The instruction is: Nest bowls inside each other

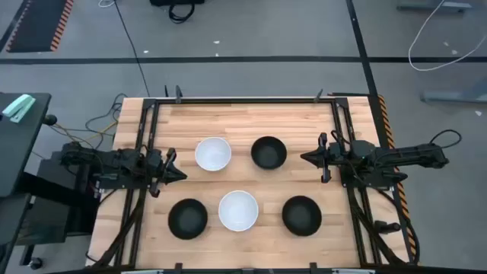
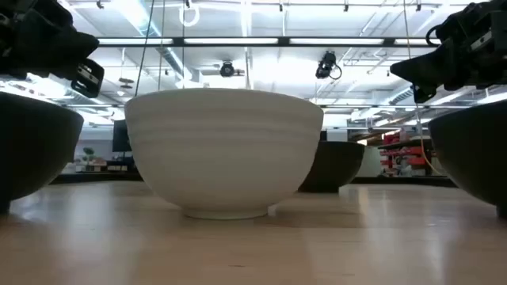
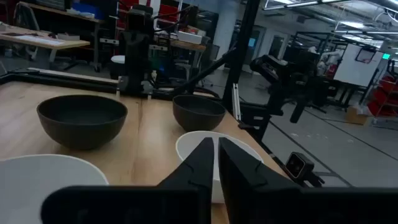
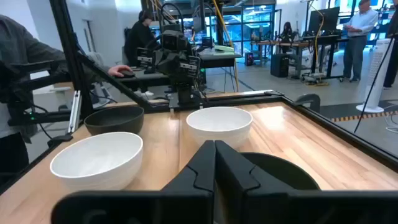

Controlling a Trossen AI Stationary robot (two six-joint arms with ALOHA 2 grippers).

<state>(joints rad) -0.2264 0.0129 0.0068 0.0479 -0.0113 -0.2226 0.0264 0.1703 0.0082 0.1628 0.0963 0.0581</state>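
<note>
Five bowls stand upright on their bases on the wooden table. In the far row are a white bowl and a black bowl. In the near row are a black bowl, a white bowl and a black bowl. My left gripper is shut and empty, above the table left of the bowls. My right gripper is shut and empty, right of the far black bowl. The near white bowl stands large in the low view.
Dark frame rails run along the table's left and right sides under the arms. A small camera sits at the near edge. People are in the room beyond the table. Bare wood lies along the far edge.
</note>
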